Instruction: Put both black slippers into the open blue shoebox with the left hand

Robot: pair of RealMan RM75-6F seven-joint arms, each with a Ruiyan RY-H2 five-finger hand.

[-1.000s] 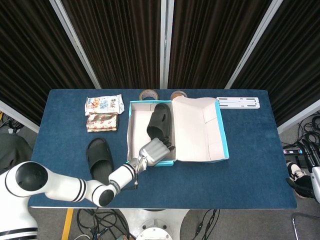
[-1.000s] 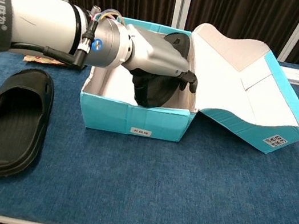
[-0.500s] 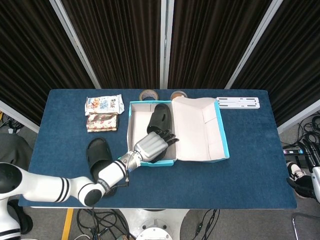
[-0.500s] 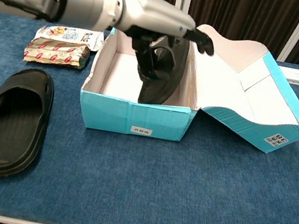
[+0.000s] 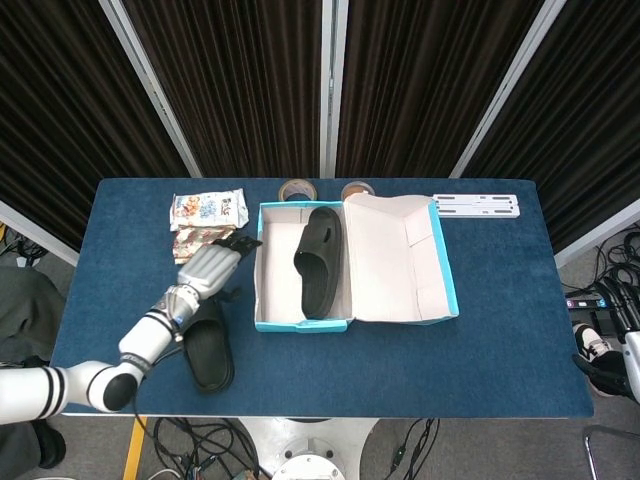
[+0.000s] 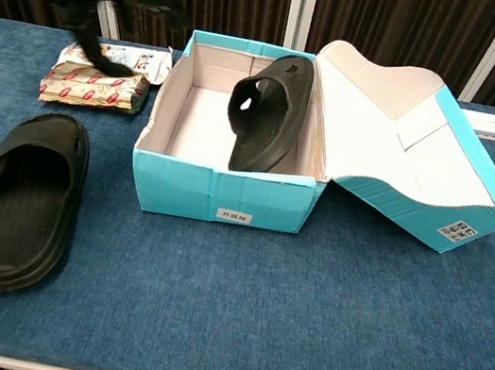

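Head view shows the left robot hand (image 5: 212,265) empty, fingers spread wide, hovering above the loose black slipper (image 5: 207,346) on the bench (image 5: 500,340) at the shoebox's eight o'clock. Next it should come down over the strap, thumb under it and fingers on top, and lift clear of the blue shoebox (image 5: 349,322) wall. That slipper's long axis runs twelve to six. The boxed slipper (image 5: 320,259) leans on edge against the lid-side wall, also lengthwise twelve to six. The right robot hand is at the head view's right edge.
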